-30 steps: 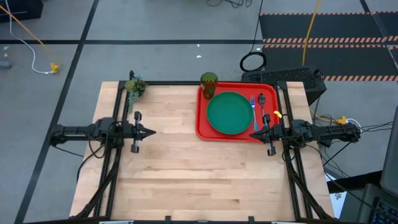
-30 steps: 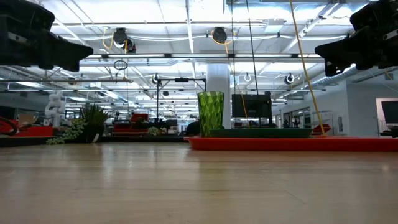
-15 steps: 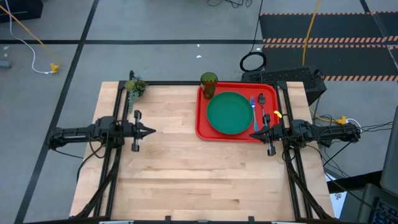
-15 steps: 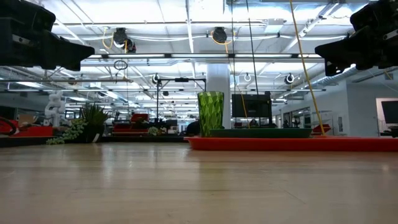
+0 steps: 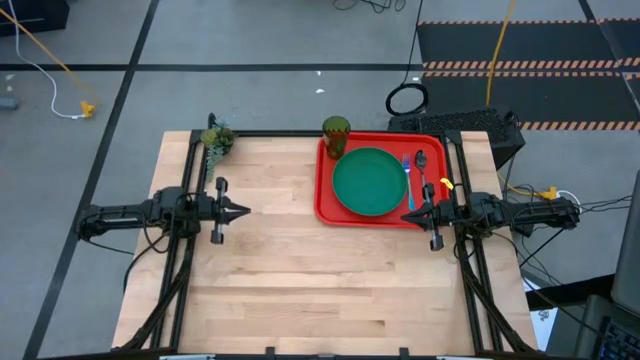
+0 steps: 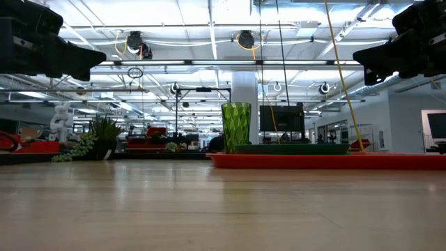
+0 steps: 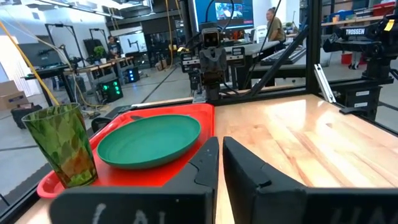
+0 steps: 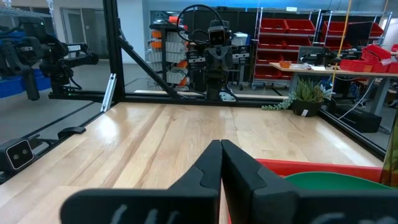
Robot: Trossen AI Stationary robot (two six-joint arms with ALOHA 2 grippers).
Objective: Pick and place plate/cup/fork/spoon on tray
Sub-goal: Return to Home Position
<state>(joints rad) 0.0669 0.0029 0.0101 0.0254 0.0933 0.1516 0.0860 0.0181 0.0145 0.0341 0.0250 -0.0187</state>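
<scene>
I am holding my left gripper [image 5: 243, 211] raised over the left part of the tabletop [image 5: 300, 280], well apart from the tableware, with its two fingers pressed together to a point. My right gripper [image 5: 406, 216] is hovering above the right end of the red tray [image 5: 325, 203], over the rim on the side away from the cup, and its fingers are also lying closed against each other, clamped on nothing. In the low view both of my arms are hanging high above the wood. The tray is sitting on the far right part of the tabletop. The round green plate [image 5: 370, 182] is lying flat in its middle. The green cup [image 5: 336, 135] is standing upright in the tray's far left corner, just beside the plate. The fork [image 5: 407, 178] is lying just to the right of the plate, and the spoon [image 5: 422, 170] is lying beside the fork, nearer the tray's right rim. A small green plant clump [image 5: 216, 140] is sitting at the tabletop's far left corner.
</scene>
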